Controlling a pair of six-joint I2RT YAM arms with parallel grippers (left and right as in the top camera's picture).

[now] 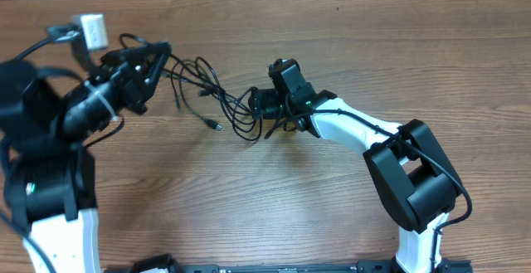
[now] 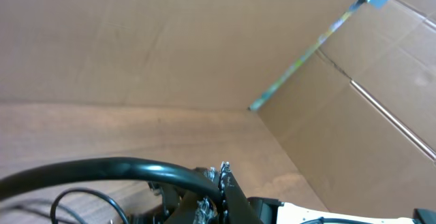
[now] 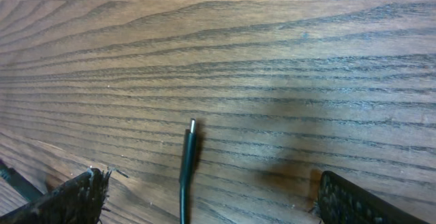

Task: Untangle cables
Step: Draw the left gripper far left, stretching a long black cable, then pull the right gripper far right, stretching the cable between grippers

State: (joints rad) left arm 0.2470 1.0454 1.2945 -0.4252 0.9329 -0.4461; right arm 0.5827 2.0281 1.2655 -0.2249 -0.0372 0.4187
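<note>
Here, the light, limp cables (image 1: 207,78) likely yield best when taken near the plug (image 1: 214,125) beside their knot (image 1: 249,114); left jaws pinch a strand (image 1: 184,64), right jaws spread.

The left gripper (image 1: 156,57) seems shut, held roughly level. The right gripper (image 3: 211,200) points down, fingers (image 3: 71,198) spread wide, on the bent right arm (image 1: 365,132).
</note>
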